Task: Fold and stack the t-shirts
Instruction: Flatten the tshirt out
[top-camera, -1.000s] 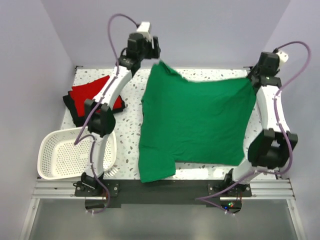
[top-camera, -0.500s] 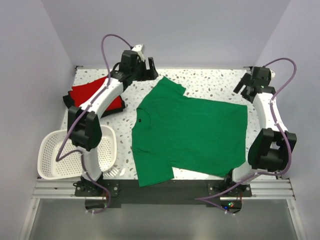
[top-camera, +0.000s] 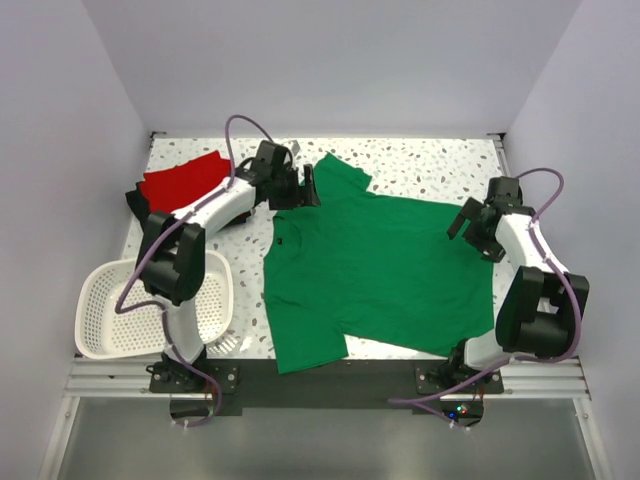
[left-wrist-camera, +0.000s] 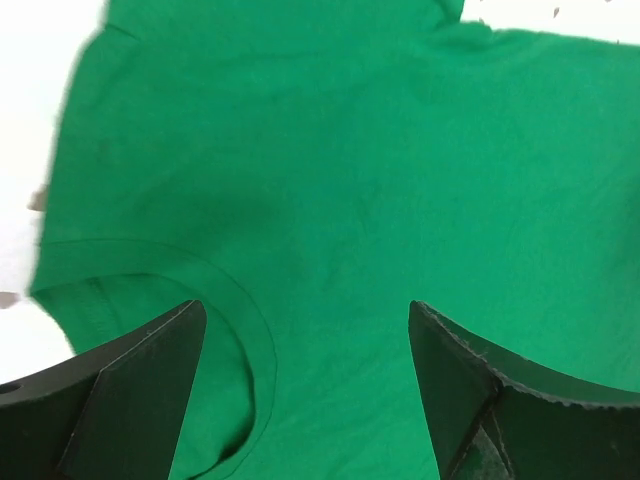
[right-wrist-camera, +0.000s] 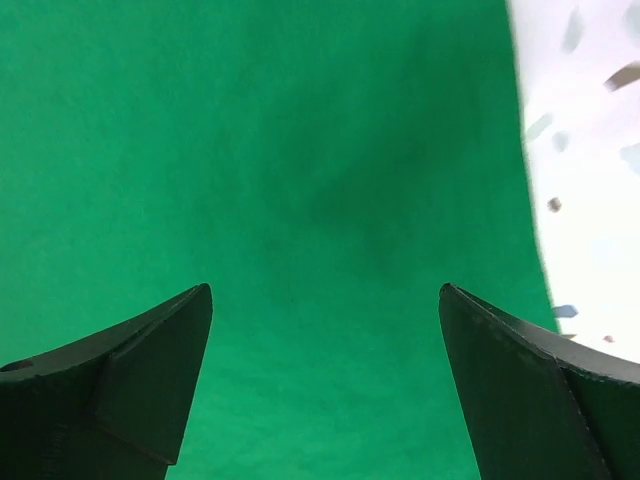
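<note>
Both pairs of jaws stood spread wide, gripping nothing. The left gripper (top-camera: 305, 187) (left-wrist-camera: 305, 315) hung low over the collar, and the right gripper (top-camera: 465, 218) (right-wrist-camera: 325, 290) hung over the opposite edge. Under both we saw the speckled table (top-camera: 430, 162). On it the green t-shirt (top-camera: 380, 265) (left-wrist-camera: 380, 170) (right-wrist-camera: 250, 150) lay spread flat from one pair of jaws to the other. The white basket (top-camera: 95, 345) sat well to the left of the left jaws, toward the arm bases. The red t-shirt (top-camera: 185, 180) lay near their left side, on the black t-shirt (top-camera: 133, 200).
</note>
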